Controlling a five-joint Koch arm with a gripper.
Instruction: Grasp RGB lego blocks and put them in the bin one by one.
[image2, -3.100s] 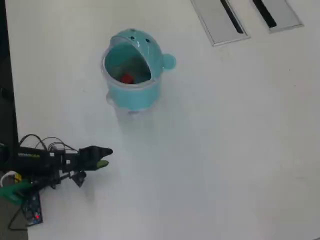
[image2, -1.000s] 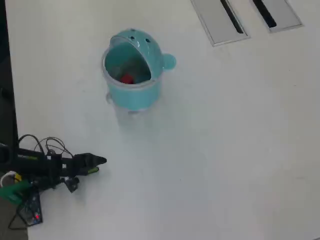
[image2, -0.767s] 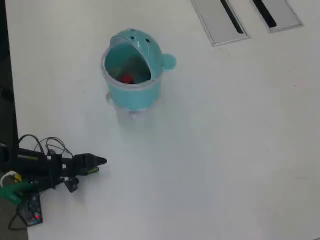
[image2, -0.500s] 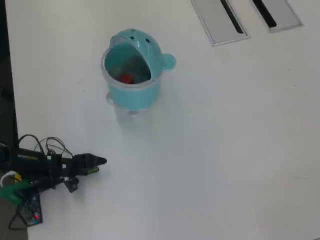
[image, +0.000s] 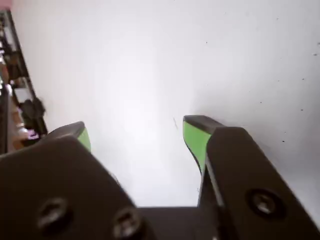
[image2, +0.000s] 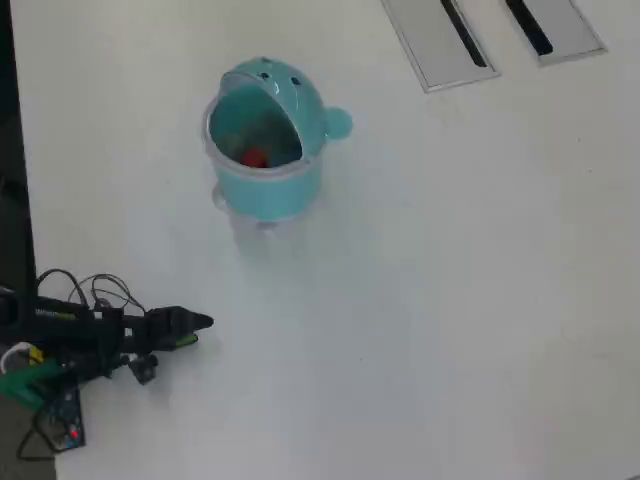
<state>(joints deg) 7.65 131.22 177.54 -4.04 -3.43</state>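
Note:
The teal bin (image2: 268, 193) stands upright in the upper left part of the white table in the overhead view, its domed hood and side knob toward the top right. A red lego block (image2: 253, 157) lies inside it. My gripper (image2: 198, 323) rests low near the table's left edge, well below the bin and pointing right. In the wrist view the gripper (image: 137, 129) is open, its green-padded fingertips (image: 194, 136) well apart with only bare white table between them. No other lego blocks show in either view.
Two grey panels with dark slots (image2: 440, 40) lie flat at the top right. The arm's cables and a small circuit board (image2: 62, 428) sit at the table's left edge. The wrist view shows blurred clutter (image: 20, 105) beyond that edge.
Since three seconds ago the gripper has pulled back a little down and to the left. It has stayed still over the last second.

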